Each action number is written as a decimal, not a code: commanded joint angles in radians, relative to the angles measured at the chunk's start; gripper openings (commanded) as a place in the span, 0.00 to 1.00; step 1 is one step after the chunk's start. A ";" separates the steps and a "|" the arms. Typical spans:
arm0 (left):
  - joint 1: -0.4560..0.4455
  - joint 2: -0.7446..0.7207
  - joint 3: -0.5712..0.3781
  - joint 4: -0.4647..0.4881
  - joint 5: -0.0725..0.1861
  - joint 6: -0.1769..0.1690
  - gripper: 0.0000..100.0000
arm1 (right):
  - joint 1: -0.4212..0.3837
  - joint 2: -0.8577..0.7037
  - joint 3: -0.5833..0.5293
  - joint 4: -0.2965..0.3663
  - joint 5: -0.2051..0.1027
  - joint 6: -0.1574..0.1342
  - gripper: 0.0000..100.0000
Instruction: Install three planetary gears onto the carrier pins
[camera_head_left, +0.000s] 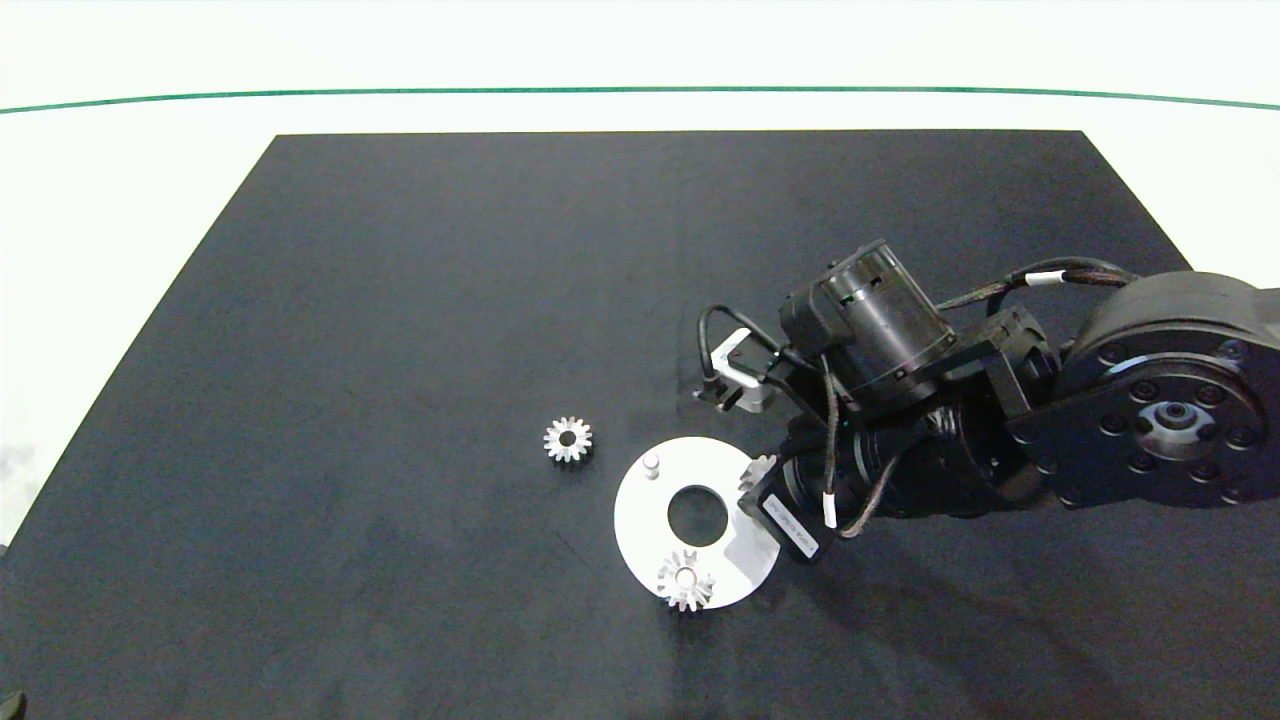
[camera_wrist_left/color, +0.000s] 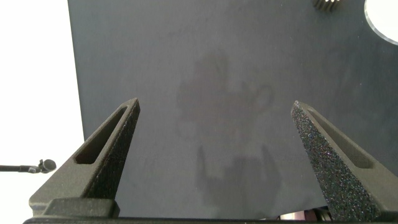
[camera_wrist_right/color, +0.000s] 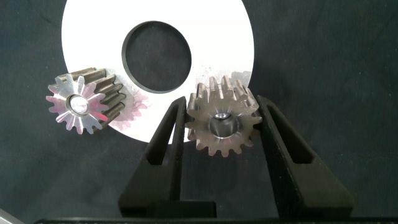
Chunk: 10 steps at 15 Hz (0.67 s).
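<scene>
Gripped between my right gripper's (camera_wrist_right/color: 222, 124) two fingers is a silver gear (camera_wrist_right/color: 222, 118), its flat face turned toward the wrist camera and its centre hole sitting over a pin at the edge of the white disc (camera_wrist_right/color: 93, 37). From above, that gear (camera_head_left: 760, 470) shows only as a few teeth at the disc's right rim, just ahead of my wrist. A second gear (camera_head_left: 686, 580) sits on the near pin. One bare pin (camera_head_left: 651, 463) stands on the disc's left side, and the last loose gear (camera_head_left: 568, 439) lies on the black mat (camera_head_left: 400, 300) just left of it, well apart from my right fingers. My left gripper (camera_wrist_left/color: 214, 134) hangs spread wide and empty above the mat, out of the head view; I judge my right gripper the nearer one to that loose gear.
</scene>
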 joint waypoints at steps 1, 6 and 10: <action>0.000 0.000 -0.001 -0.001 0.000 0.001 1.00 | 0.001 0.001 0.002 0.003 -0.001 -0.002 0.13; 0.000 0.000 -0.001 -0.001 0.000 0.001 1.00 | -0.001 0.018 0.000 0.003 -0.001 0.001 0.13; -0.002 0.003 -0.001 -0.001 0.000 0.001 1.00 | -0.005 0.021 0.003 0.003 -0.003 0.000 1.00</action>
